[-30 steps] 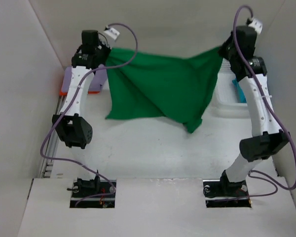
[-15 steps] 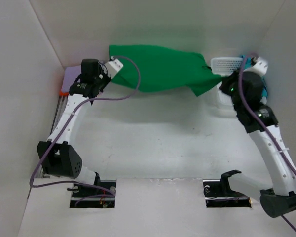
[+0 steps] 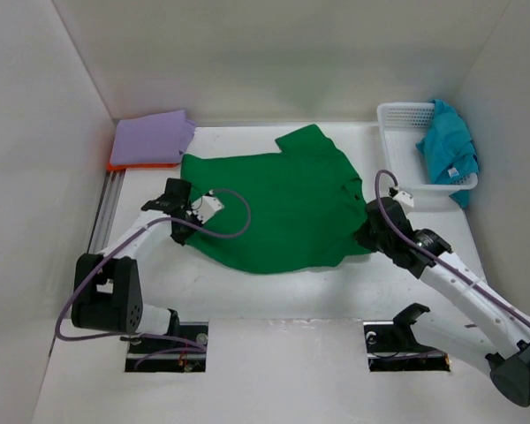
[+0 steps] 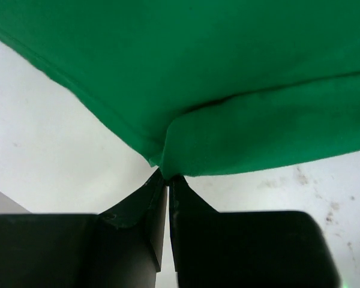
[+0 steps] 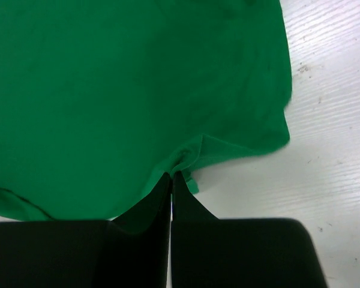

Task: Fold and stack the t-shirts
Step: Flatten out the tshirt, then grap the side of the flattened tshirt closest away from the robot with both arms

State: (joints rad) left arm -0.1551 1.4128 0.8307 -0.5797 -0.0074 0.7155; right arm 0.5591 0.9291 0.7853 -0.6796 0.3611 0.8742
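Tightly, left pincer (image 4: 167,177) and right pincer (image 5: 171,175) pinch green t-shirt (image 3: 274,203)

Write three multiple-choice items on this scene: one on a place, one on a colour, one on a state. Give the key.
1. The teal t-shirt lies:
A. in the white basket
B. against the left wall
C. beside the arm bases

2. The t-shirt spread flat on the table is:
A. orange
B. green
C. teal

3. The left gripper and right gripper are:
A. both open
B. both shut on cloth
C. one open, one shut

Key:
1 A, it drapes in and over the basket at the far right.
2 B, the green t-shirt covers the middle.
3 B, each wrist view shows closed fingers pinching the green edge.
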